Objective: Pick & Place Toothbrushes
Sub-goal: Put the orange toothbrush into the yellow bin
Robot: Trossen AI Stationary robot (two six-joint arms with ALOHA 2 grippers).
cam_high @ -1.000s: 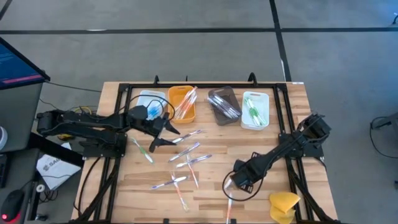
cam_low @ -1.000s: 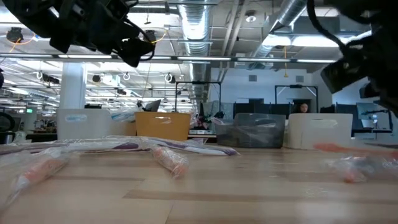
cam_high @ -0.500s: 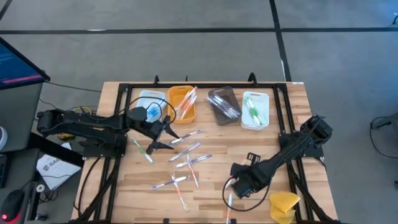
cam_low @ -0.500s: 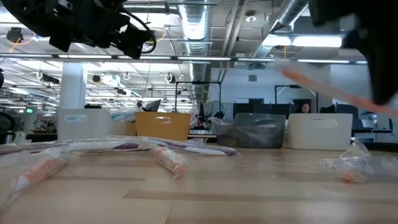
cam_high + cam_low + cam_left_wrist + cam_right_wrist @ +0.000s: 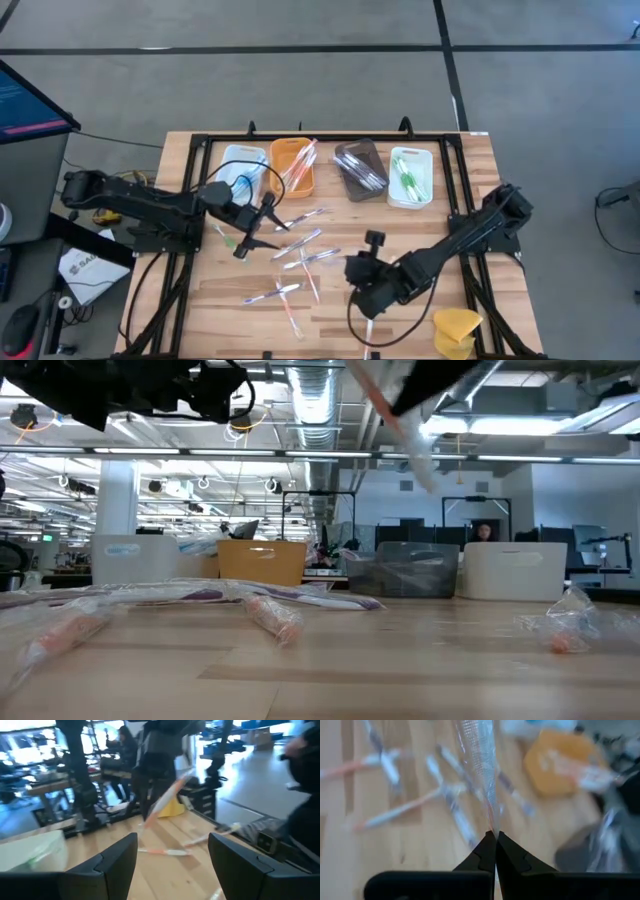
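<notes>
Several wrapped toothbrushes (image 5: 303,248) lie loose on the middle of the wooden table (image 5: 496,285). My right gripper (image 5: 362,292) hangs above the table's near middle, shut on one orange-and-white toothbrush (image 5: 398,420), which also shows in the left wrist view as a slanting toothbrush (image 5: 167,797). My left gripper (image 5: 252,232) hovers open at the left of the loose pile, with nothing between its fingers (image 5: 117,862). Another wrapped toothbrush (image 5: 560,632) lies flat on the table at the near right. My right gripper (image 5: 492,839) pinches the toothbrush's clear wrapper (image 5: 487,815) between its two shut fingertips, partway along the wrapper. The fingers slant downward. The toothbrush is lifted clear of the table and sits tilted, running out on both sides of the fingertips.
Along the far edge stand a white tray (image 5: 240,160), an orange tray (image 5: 278,168), a dark tray (image 5: 372,156) and another white tray (image 5: 422,172), each with toothbrushes in it. A yellow sponge-like lump (image 5: 455,328) sits at the near right corner.
My right gripper has risen and moved toward the table's left, turning as it went. Its toothbrush has come up off the table and now hangs clear and tilted. My left gripper has swung a little toward the near edge, still open.
</notes>
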